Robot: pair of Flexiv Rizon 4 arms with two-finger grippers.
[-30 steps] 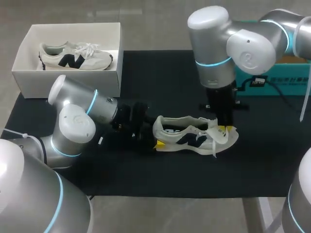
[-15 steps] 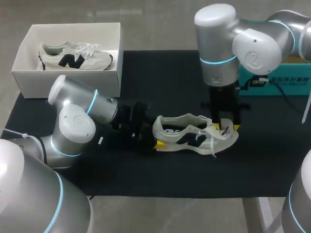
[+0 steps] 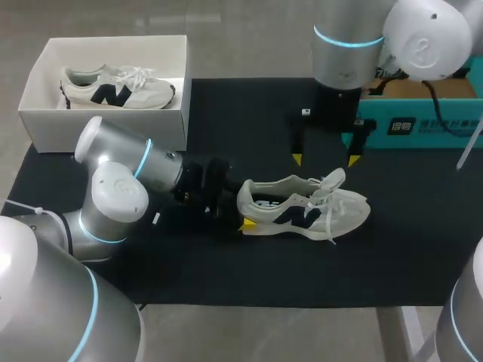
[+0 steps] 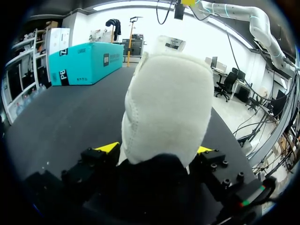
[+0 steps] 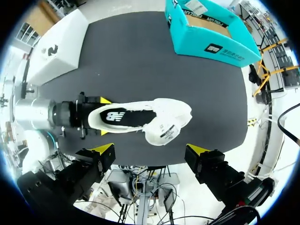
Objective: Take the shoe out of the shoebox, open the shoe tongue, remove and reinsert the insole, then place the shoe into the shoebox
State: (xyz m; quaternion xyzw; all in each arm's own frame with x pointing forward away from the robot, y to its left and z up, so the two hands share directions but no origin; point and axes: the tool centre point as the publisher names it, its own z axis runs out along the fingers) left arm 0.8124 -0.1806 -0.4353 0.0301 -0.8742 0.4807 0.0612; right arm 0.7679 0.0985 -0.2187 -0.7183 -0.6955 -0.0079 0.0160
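**Shoe on mat, heel clamped by left, right hanging free**

Surface: black mat (image 3: 226, 113), matte, covering the table top.

The shoe (image 3: 302, 207) stands on its sole near the middle of the mat, toe towards my right. It is a cream fabric trainer with a dark side mark. The loose white laces (image 3: 328, 185) are bunched over the forefoot. From the right wrist view the tongue (image 5: 164, 131) lies folded forward over the toe end, leaving the mouth wide. The insole (image 5: 124, 117) is seated flat inside.

Left arm (image 3: 113, 188): comes in from the lower left with the elbow folded and the forearm low and nearly level over the mat. Left gripper (image 4: 155, 150) is clenched on the shoe's heel. The padded heel fills the gap, with one yellow tip pressed to each side.

Right arm (image 3: 347, 45): comes in from the upper right with the wrist pointing straight down. Right gripper (image 3: 325, 159) hangs above the mat just behind the shoe's forefoot. Its fingers are spread wide, with nothing between them and no contact with the shoe.

Containers: the white shoebox (image 3: 98, 124) has its lid off and sits at the far left corner, well apart from the shoe. It holds a second shoe (image 3: 117, 87) of the same make. A teal box (image 3: 423, 124) with its top open sits at the far right edge.
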